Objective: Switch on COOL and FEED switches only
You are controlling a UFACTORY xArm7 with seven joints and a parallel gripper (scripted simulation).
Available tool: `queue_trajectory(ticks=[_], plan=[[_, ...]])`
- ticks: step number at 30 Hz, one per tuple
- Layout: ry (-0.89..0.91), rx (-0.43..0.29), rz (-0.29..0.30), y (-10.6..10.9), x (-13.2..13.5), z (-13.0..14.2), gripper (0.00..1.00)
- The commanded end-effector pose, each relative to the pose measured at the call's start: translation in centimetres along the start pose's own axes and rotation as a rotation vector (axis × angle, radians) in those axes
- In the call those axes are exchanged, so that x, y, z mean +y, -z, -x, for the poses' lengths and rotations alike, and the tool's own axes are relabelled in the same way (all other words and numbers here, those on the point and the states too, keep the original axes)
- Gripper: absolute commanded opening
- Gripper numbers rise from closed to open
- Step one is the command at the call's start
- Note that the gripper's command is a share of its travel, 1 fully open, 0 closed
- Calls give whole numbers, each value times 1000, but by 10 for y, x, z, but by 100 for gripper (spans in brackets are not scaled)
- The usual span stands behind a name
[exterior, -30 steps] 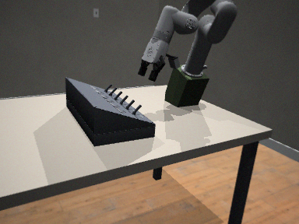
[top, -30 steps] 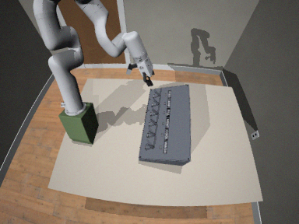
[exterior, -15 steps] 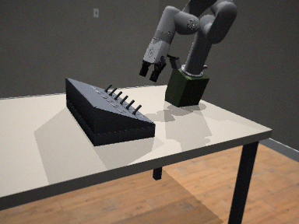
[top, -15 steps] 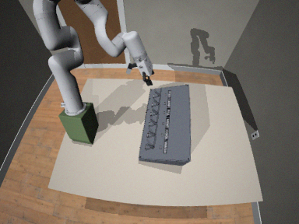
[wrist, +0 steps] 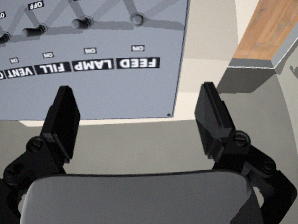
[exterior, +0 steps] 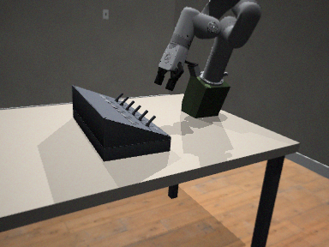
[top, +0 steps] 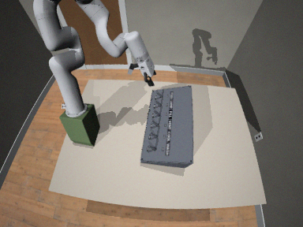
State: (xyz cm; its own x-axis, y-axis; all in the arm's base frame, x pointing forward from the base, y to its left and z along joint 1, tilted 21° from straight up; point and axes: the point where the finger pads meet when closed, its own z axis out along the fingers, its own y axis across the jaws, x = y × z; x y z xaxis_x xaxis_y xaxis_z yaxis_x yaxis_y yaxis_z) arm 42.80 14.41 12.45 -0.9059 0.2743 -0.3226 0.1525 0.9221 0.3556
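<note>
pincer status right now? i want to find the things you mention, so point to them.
Pincer [top: 142, 74] [exterior: 165, 81] [wrist: 136, 98]: open wide, holding nothing, off the console [top: 181, 126] [exterior: 137, 144] [wrist: 125, 92].

A brown door [top: 95, 35] is set in the grey wall [top: 170, 35] [exterior: 51, 47], with wooden flooring [top: 28, 173] [exterior: 206, 214] [wrist: 260, 35] laid below.

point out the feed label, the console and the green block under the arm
FEED label [wrist: 138, 63]: wrist view, on its lettering
console [top: 181, 126] [exterior: 92, 103]: top and exterior views, bare sloping face
green block [top: 80, 128] [exterior: 200, 99]: top and exterior views, its side
</note>
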Motion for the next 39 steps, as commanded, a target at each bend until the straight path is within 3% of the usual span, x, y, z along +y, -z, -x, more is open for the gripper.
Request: queue_trajectory(ticks=[1, 5, 6, 39], plan=[[-3, -4, 1, 1, 1, 1, 100], [-3, -4, 1, 1, 1, 1, 100], [-3, -4, 1, 1, 1, 1, 76], [-3, -4, 1, 1, 1, 1, 76]])
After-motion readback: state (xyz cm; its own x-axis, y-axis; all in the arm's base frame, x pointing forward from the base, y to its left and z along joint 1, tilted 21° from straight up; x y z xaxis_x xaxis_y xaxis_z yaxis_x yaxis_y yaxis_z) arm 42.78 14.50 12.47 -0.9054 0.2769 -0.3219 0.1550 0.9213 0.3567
